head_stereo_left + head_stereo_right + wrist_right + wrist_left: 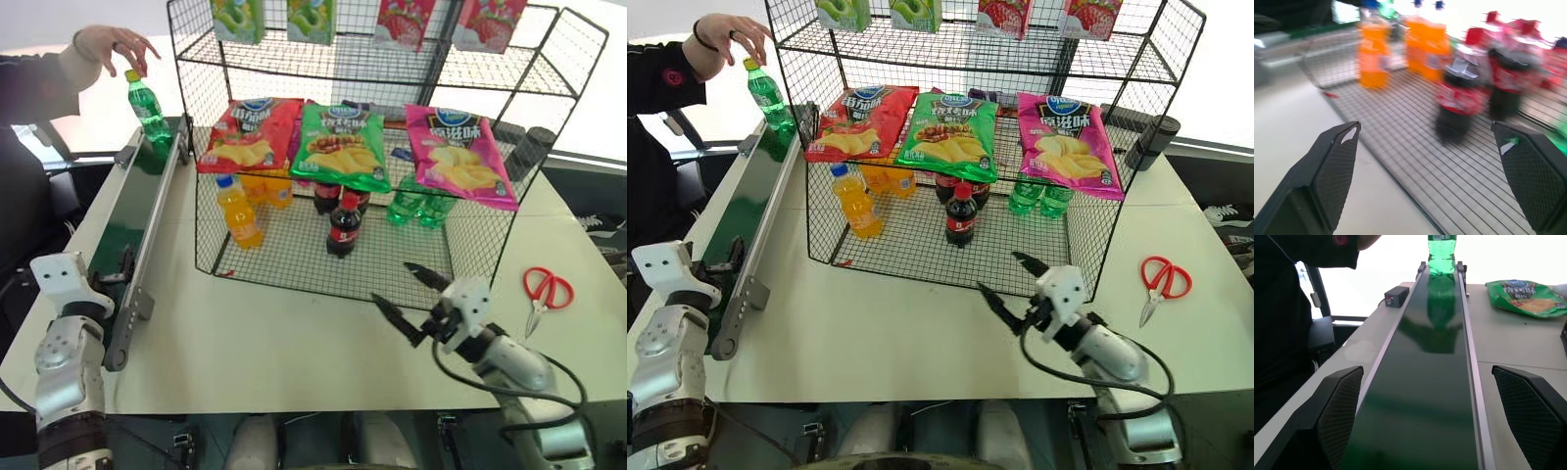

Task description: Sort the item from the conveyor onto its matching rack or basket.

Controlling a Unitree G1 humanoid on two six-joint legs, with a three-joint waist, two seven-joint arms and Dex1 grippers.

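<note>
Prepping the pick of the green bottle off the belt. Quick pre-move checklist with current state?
1. Green bottle upright at the far end of the conveyor: ok.
2. Person's hand away from the bottle: not ok, fingers hover at its yellow cap.
3. Left pincer open, lined up along the belt: ok.
4. Right pincer open, holding nothing: ok.
5. Free room in the bottom basket beside the green bottles stored there: ok.
6. Bottle within left arm's reach: cannot tell.
</note>
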